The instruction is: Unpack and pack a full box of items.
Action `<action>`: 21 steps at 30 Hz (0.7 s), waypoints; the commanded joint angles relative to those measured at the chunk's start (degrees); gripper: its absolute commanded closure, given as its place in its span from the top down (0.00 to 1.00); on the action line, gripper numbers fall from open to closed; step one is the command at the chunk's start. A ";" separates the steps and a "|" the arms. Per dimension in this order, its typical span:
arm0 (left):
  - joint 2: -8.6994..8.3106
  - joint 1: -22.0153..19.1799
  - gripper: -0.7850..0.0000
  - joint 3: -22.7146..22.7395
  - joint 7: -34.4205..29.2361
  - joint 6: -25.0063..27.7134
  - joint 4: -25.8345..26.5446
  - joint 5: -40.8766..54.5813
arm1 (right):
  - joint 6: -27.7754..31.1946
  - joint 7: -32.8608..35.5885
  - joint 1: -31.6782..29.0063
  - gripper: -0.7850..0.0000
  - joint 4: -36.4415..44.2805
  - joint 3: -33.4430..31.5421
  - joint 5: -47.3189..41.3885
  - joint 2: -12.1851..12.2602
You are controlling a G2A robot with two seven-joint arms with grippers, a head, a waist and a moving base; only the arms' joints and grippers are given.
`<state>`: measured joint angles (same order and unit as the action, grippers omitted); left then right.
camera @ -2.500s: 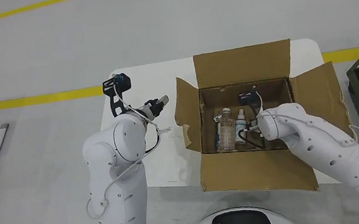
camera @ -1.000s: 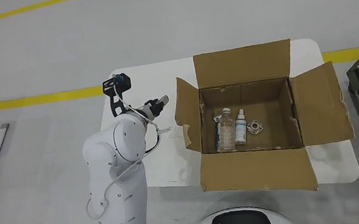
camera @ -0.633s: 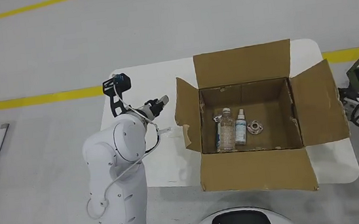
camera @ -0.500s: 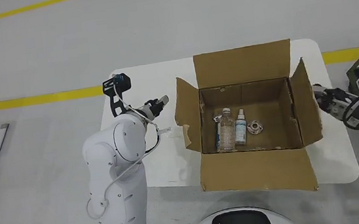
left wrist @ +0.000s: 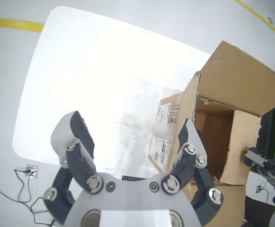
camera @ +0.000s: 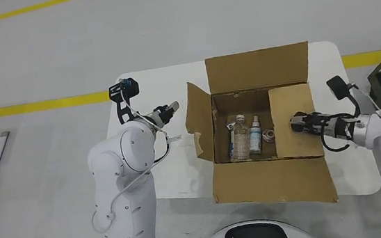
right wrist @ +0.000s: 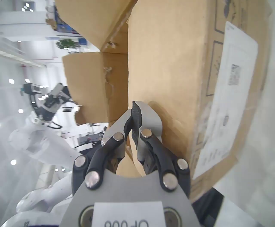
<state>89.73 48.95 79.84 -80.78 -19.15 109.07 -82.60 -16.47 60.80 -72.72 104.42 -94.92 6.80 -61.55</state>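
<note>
Swinging in from the frame's right edge, the right gripper (camera: 296, 123), fingers clenched, has pushed the cardboard box's (camera: 267, 181) right flap (camera: 290, 101) over the right part of the opening. Closing up looks underway. The left gripper (left wrist: 131, 122), fingers released, should next fold the left flap (camera: 200, 118).

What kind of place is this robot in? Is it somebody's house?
Probably not a house. It looks like a big work hall or robot lab: a plain grey floor marked with yellow lines, and a white table holding an open cardboard box.

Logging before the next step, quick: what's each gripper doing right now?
Left gripper: open, empty.
Right gripper: shut, pressed against the brown cardboard box's side flap.
</note>
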 commanded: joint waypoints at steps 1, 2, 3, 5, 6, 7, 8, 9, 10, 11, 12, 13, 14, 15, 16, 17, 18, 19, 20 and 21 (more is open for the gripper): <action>0.00 0.00 1.00 0.00 0.00 0.00 0.00 0.00 | -0.35 0.75 0.62 0.00 0.77 0.60 2.02 0.23; 0.00 0.00 1.00 0.00 0.00 0.00 0.00 0.00 | -0.46 0.92 0.87 0.00 1.03 0.80 2.94 0.35; 0.00 0.00 1.00 0.00 0.00 0.00 0.00 0.00 | -0.37 0.75 1.05 0.00 1.33 0.97 3.77 0.45; 0.00 0.00 1.00 0.00 0.00 0.00 0.00 0.00 | -0.04 0.24 1.29 0.00 1.87 0.99 4.04 0.58; 0.00 0.00 1.00 0.00 0.00 0.00 0.00 0.00 | 0.23 -0.30 1.28 0.00 2.14 0.71 3.63 0.62; 0.00 0.00 1.00 0.00 0.00 0.00 0.00 0.00 | 0.61 -0.92 1.20 0.00 2.47 0.33 3.39 0.67; 0.00 0.00 1.00 0.00 0.00 0.00 0.00 0.00 | 1.08 -2.08 1.03 0.00 2.92 -0.29 3.08 0.70; 0.00 0.00 1.00 0.00 0.00 0.00 0.00 0.00 | 1.50 -3.46 0.77 0.00 3.44 -1.05 2.90 0.73; 0.00 0.00 1.00 0.00 0.00 0.00 0.00 0.00 | 1.96 -5.20 0.31 0.00 4.00 -1.88 2.66 0.74; 0.00 0.00 1.00 0.00 0.00 0.00 0.00 0.00 | 2.33 -7.98 -0.14 0.00 4.79 -3.16 2.94 0.75; 0.00 0.00 1.00 0.00 0.00 0.00 0.00 0.00 | 2.79 -10.23 -1.00 0.00 5.66 -4.02 3.20 0.73; 0.00 0.00 1.00 0.00 0.00 0.00 0.00 0.00 | 2.85 -12.57 -1.91 0.00 6.46 -5.05 3.62 0.72; 0.00 0.00 1.00 0.00 0.00 0.00 0.00 0.00 | 2.72 -14.97 -2.80 0.00 7.18 -6.13 3.63 0.67; 0.00 0.00 1.00 0.00 0.00 0.00 0.00 0.00 | 2.28 -16.62 -3.85 0.00 7.77 -6.91 3.21 0.60; 0.00 0.00 1.00 0.00 0.00 0.00 0.00 0.00 | 1.99 -17.23 -4.49 0.00 7.96 -7.36 2.28 0.54; 0.00 0.00 1.00 0.00 0.00 0.00 0.00 0.00 | 1.99 -17.23 -4.49 0.00 7.96 -7.36 2.28 0.54; 0.00 0.00 1.00 0.00 0.00 0.00 0.00 0.00 | 1.99 -17.23 -4.49 0.00 7.96 -7.36 2.28 0.54; 0.00 0.00 1.00 0.00 0.00 0.00 0.00 0.00 | 1.99 -17.23 -4.49 0.00 7.96 -7.36 2.28 0.54; 0.00 0.00 1.00 0.00 0.00 0.00 0.00 0.00 | 1.99 -17.23 -4.49 0.00 7.96 -7.36 2.28 0.54; 0.00 0.00 1.00 0.00 0.00 0.00 0.00 0.00 | 1.99 -17.23 -4.49 0.00 7.96 -7.36 2.28 0.54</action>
<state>89.73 48.95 79.84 -80.78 -19.15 109.06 -82.60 -14.49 43.56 -77.22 112.38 -102.28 9.05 -61.01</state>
